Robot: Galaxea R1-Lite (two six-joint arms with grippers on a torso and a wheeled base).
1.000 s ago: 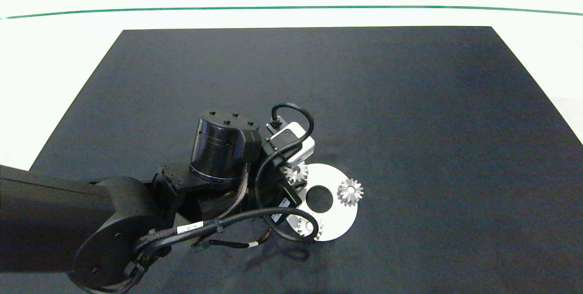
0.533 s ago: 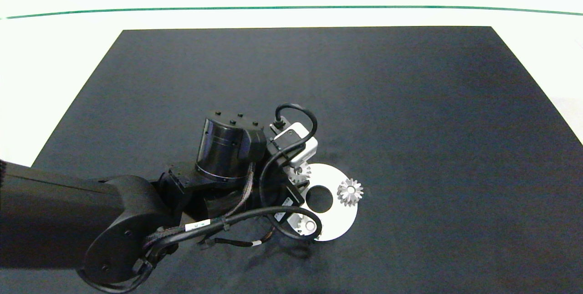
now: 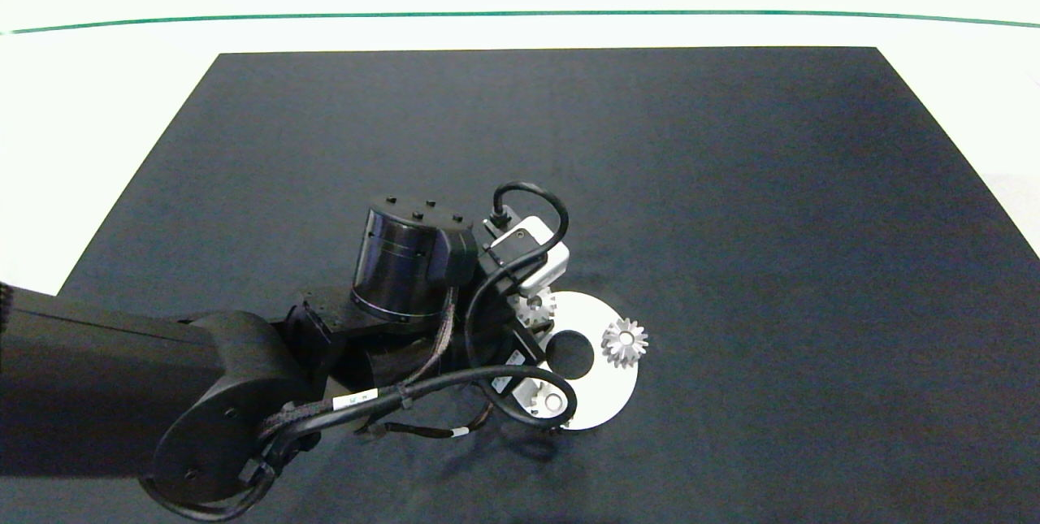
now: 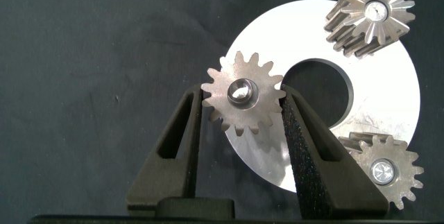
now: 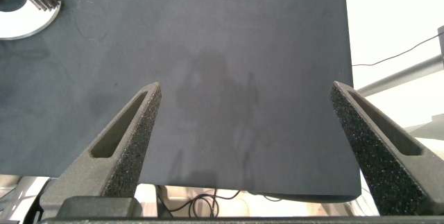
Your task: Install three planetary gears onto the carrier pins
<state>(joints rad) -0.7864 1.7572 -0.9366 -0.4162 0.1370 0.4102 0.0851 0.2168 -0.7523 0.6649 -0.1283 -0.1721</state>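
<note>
We see the left tool [image 4: 241, 106] low over the far left edge of the flat white ring-shaped disc [image 4: 388, 92], which lies on the black mat [image 3: 569, 142] covering the worktop, nearer its front edge than its back. Its two dark foam-faced fingers [image 4: 305, 141] are closed against the teeth of a small silvery metal spur gear [image 4: 243, 93], one finger on each side. Through the gear's round bore we can make out the pale top of a carrier pin [image 4: 239, 93], so we judge this gear to be on or nearly on its peg; how far down it sits we cannot tell.

The other two silvery gears look installed: one [image 4: 371, 12] at the disc's near rim, one [image 4: 383, 168] at its rim towards the worktop's right edge, each with a pin end showing in its centre.

The right tool [image 5: 243, 148] hangs well off to the side over bare mat, its fingers spread wide apart and holding nothing.

We think the risks lie in the release. If the gear is not fully seated, parting the fingers could leave it cocked on the peg. If one foam pad clings to the teeth, lifting away could drag the gear back up or nudge the loose disc across the mat and disturb the two seated gears
</note>
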